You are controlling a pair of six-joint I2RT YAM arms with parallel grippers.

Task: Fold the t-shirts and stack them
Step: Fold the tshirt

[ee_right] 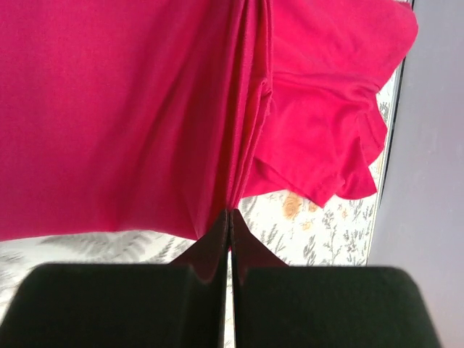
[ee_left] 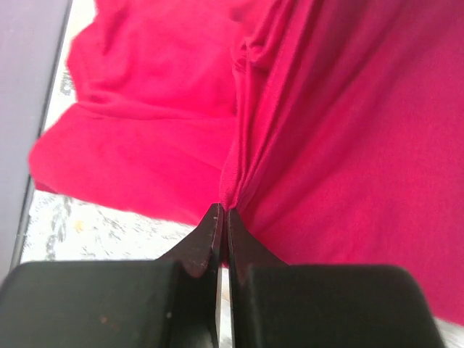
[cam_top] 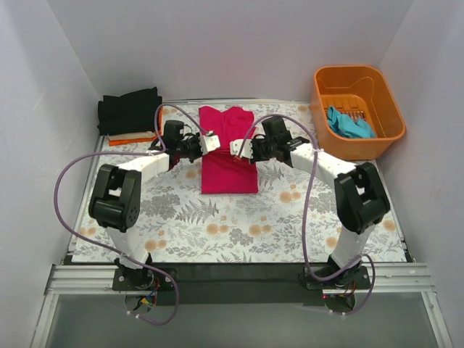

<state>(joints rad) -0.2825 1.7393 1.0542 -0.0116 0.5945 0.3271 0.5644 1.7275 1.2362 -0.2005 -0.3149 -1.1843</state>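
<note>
My left gripper (ee_left: 222,214) and right gripper (ee_right: 230,216) are each clamped tight on a pinched fold of the magenta t-shirt (cam_top: 229,174), which sits mid-tabletop (cam_top: 217,225) between them. Only the top view shows me the teal t-shirt (cam_top: 349,125) in the orange basket (cam_top: 377,148) and the folded black t-shirt (cam_top: 129,111) at far left.

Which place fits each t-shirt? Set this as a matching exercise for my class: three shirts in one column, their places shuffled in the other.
Things
1. pink t-shirt
2. teal t-shirt
3. black t-shirt

Places
A. inside the orange basket
B. far left corner of the table
C. mid-table, pinched by the left gripper and the right gripper

Pairs: 1-C, 2-A, 3-B
</note>
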